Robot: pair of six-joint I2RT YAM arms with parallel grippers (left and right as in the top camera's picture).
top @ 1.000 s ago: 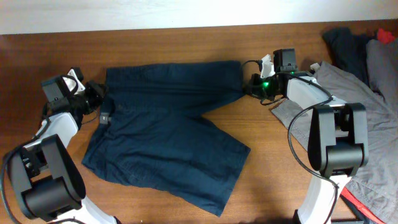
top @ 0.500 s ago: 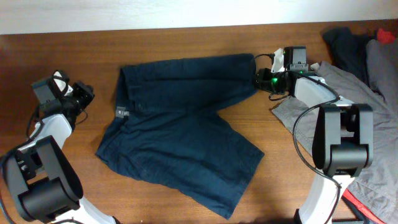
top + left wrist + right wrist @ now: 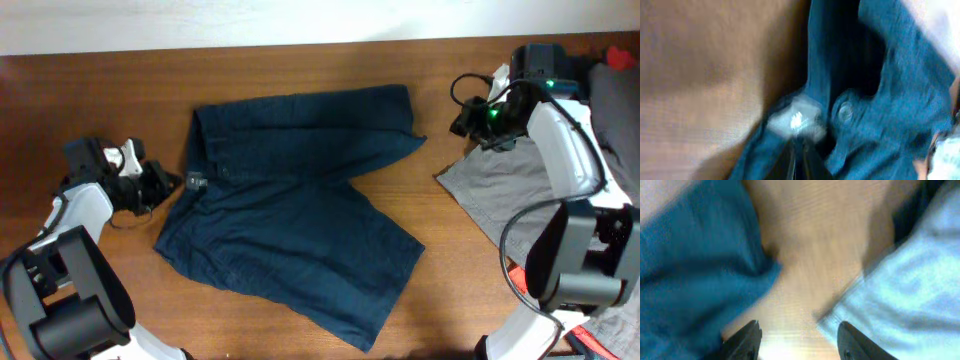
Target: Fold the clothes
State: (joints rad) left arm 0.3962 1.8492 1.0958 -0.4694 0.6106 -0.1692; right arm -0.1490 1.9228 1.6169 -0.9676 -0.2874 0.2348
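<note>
Dark blue shorts [image 3: 290, 220] lie spread on the wooden table, waistband to the left and legs to the right. My left gripper [image 3: 165, 185] sits at the waistband's left edge. In the left wrist view it [image 3: 799, 160] is shut, its tips just below the white label [image 3: 796, 117] and near a button [image 3: 845, 111]; I cannot tell whether any cloth is pinched. My right gripper [image 3: 466, 122] hangs open to the right of the upper leg's hem. In the right wrist view it [image 3: 800, 335] has only bare wood between its fingers, with the shorts [image 3: 695, 265] to its left.
A grey garment [image 3: 510, 190] lies flat at the right, also visible as a grey garment [image 3: 905, 295] in the right wrist view. More clothes are piled at the back right: a dark piece [image 3: 555, 65] and something red [image 3: 622, 55].
My right gripper has opened, let go of the shorts' leg and moved away to the right. My left gripper went off to the left, then came back to the waistband. The shorts shifted right.
</note>
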